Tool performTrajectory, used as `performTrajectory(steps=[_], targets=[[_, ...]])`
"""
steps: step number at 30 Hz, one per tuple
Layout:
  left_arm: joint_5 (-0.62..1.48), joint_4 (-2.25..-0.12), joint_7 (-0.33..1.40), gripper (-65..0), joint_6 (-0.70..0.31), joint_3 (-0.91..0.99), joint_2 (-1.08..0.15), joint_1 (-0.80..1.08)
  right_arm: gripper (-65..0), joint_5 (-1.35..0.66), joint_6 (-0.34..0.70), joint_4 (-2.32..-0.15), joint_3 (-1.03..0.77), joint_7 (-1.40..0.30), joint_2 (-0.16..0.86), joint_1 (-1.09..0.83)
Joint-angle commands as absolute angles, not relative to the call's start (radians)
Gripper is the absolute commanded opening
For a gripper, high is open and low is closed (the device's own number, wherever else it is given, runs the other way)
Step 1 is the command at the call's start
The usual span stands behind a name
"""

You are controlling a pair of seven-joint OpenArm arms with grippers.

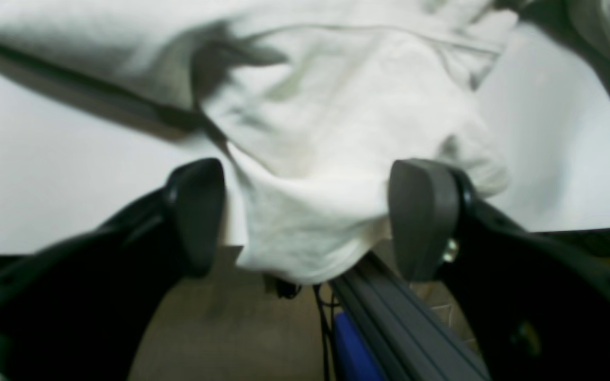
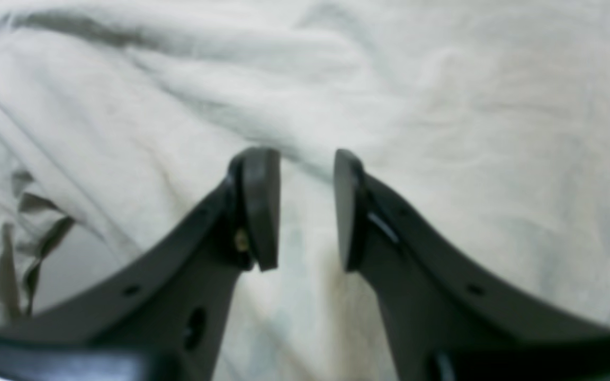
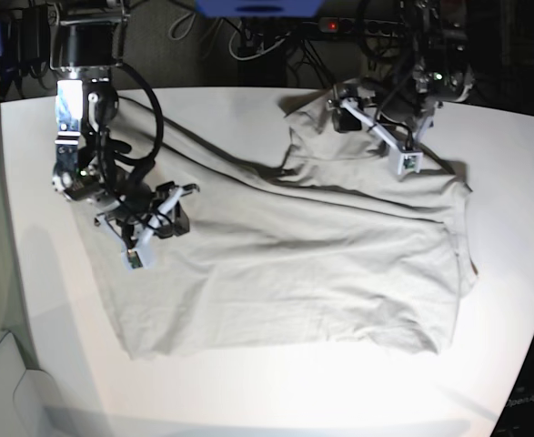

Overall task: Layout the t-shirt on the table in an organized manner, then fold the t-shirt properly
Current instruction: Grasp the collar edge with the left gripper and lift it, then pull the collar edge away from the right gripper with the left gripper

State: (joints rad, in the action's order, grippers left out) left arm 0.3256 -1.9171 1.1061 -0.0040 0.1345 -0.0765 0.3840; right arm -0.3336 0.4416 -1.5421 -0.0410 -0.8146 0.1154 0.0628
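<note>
The light grey-beige t-shirt (image 3: 321, 255) lies spread and wrinkled across the white table (image 3: 248, 391), with its far part bunched toward the back edge. My left gripper (image 3: 380, 137) is at that back right part. In the left wrist view its jaws stand wide apart (image 1: 307, 217), with a hanging corner of the t-shirt (image 1: 337, 106) loose between them, over the table (image 1: 45, 185) edge. My right gripper (image 3: 153, 232) hovers over the shirt's left side. In the right wrist view (image 2: 307, 206) its jaws are a little apart above the t-shirt (image 2: 442, 106), and nothing is pinched.
Behind the table's far edge are cables and a power strip (image 3: 339, 25), and a blue object (image 3: 257, 7). Below the edge in the left wrist view run a grey metal rail (image 1: 389, 317) and a blue part (image 1: 352, 349). Bare table shows left of the cloth (image 2: 66, 264).
</note>
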Motion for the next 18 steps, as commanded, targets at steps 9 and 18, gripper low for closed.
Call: performTrajectory(steps=[9,18], targets=[[0.334,-1.833,1.093,-18.3,0.002,0.134,-0.076,0.360,-46.0,-0.348,0.455,-1.558,-0.044,-0.794,0.119,0.079],[0.326,-1.834,1.096,-60.4,0.010,0.142,-0.085,0.360,-46.0,-0.348,0.455,-1.558,-0.044,-0.794,0.119,0.079]])
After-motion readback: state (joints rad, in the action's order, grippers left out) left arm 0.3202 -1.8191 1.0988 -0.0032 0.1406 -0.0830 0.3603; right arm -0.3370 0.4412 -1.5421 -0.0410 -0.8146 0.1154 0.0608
